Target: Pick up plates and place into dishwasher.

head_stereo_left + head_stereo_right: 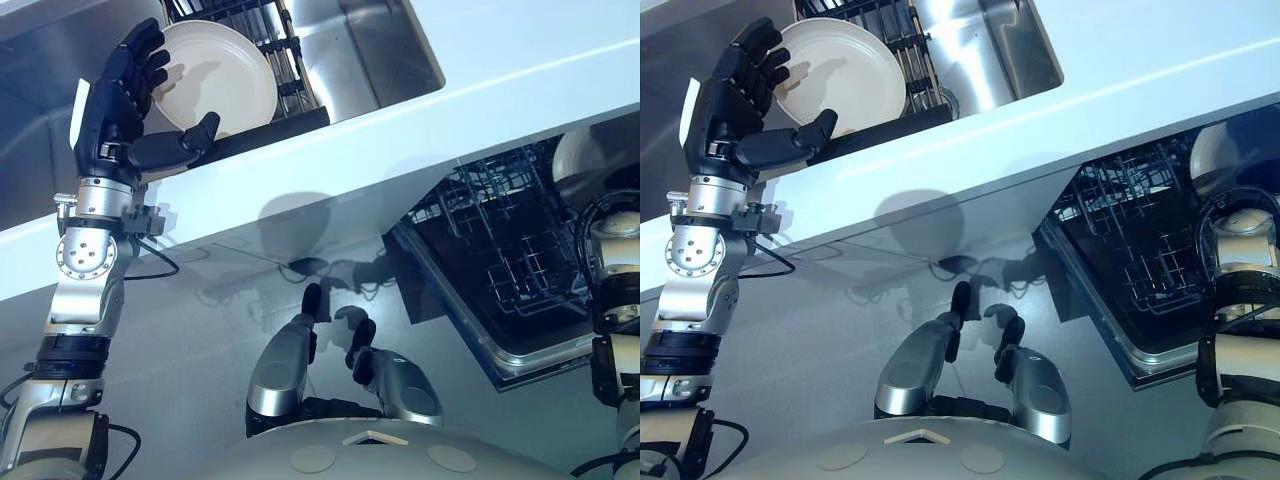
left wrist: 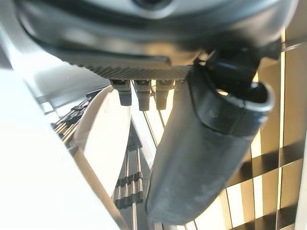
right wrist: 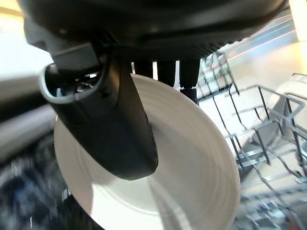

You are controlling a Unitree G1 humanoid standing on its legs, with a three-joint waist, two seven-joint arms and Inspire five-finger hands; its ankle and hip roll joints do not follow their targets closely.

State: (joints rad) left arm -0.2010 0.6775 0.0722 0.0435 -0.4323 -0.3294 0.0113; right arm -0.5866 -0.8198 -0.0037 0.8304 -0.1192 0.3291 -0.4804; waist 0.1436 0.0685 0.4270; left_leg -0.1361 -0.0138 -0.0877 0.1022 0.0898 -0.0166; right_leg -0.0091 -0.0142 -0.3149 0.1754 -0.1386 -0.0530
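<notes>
Overhead, the robot's left arm stands raised beside the white counter [image 1: 480, 95], its left hand [image 1: 120, 100] lifted at the sink [image 1: 375, 40] with fingers spread and loosely bent and the thumb stretched out toward a cream plate [image 1: 225, 85]; that plate stands on edge in a dark dish rack [image 1: 285, 60] inside the sink, and the fingertips lie at its rim, though whether they touch it cannot be told; the hand holds nothing. To the right, the right arm reaches over the open dishwasher [image 1: 500, 270], whose dark wire rack [image 1: 520, 250] lies pulled out below the counter's edge; the right hand [image 3: 110, 124] grips a second white plate [image 3: 192, 163], thumb pressed across its face, the plate held tilted on edge just beside the rack's wire tines [image 3: 268, 143]; from the head camera, part of this plate [image 1: 585, 150] shows above the right wrist, over the rack.
</notes>
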